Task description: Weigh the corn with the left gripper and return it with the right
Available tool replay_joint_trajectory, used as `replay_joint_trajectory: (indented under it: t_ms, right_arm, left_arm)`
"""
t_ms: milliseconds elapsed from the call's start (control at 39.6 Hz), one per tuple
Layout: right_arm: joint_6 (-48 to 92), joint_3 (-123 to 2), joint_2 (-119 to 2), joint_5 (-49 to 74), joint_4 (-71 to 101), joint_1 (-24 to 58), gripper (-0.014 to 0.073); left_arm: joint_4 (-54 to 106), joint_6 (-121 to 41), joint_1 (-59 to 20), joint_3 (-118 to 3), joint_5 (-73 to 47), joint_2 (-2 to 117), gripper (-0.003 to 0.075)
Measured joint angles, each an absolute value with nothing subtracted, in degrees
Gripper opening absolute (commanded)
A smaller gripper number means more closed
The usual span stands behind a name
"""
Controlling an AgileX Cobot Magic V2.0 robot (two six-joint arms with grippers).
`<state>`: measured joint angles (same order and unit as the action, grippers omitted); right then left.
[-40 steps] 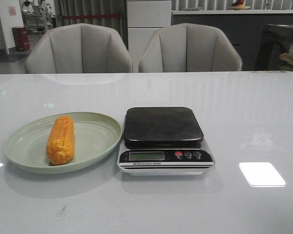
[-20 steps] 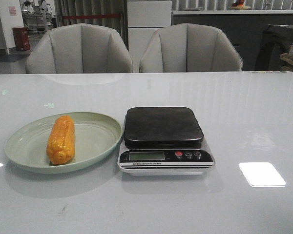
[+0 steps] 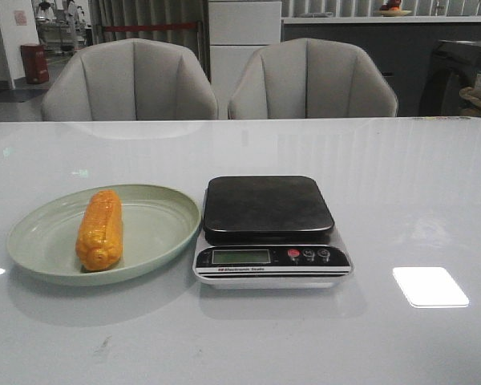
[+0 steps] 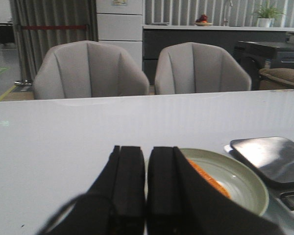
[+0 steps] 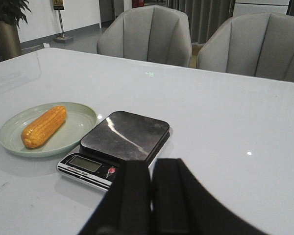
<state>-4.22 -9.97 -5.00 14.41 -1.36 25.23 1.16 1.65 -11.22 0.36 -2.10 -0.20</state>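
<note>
The orange-yellow corn (image 3: 99,228) lies lengthwise near the middle of a pale green plate (image 3: 156,228), left of the scale (image 3: 269,230). The scale has a dark empty platform (image 3: 266,206) and a display strip in front. Neither gripper shows in the front view. In the left wrist view my left gripper (image 4: 146,149) is shut and empty, in the air short of the plate (image 4: 235,171), with a sliver of corn (image 4: 209,178) showing beside it. In the right wrist view my right gripper (image 5: 152,164) is shut and empty, near the scale (image 5: 118,142); the corn (image 5: 44,126) lies on the plate (image 5: 78,125).
Two grey chairs (image 3: 132,80) (image 3: 311,79) stand behind the white glossy table (image 3: 401,184). A bright light patch (image 3: 430,286) reflects on the table to the right of the scale.
</note>
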Motion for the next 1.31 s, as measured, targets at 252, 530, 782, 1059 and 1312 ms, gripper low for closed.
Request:
replay_joint_trajectory:
  t_ms: [252, 530, 782, 1059, 1312]
  right_arm:
    - [-4.2, -10.0, -5.0, 14.5, -1.4, 25.2, 0.0155]
    - [-4.2, -10.0, -5.0, 14.5, -1.4, 25.2, 0.0155]
    - [-4.2, -10.0, -5.0, 14.5, -1.4, 25.2, 0.0155]
    - [-4.2, -10.0, -5.0, 14.5, -1.4, 25.2, 0.0155]
    - [-4.2, -8.9, -5.0, 13.6, -1.4, 25.2, 0.0155]
  left_arm:
    - [1.2, 1.6, -2.1, 0.4, -1.1, -0.3, 0.0122]
    - [1.2, 1.6, -1.5, 0.4, -0.8, -0.3, 0.0122]
    - [1.2, 1.6, -1.5, 0.4, -0.6, -0.3, 0.0122]
    - [1.2, 1.6, -1.5, 0.4, -0.6, -0.3, 0.0122]
    - [1.2, 1.6, -1.5, 0.4, -0.6, -0.3, 0.0122]
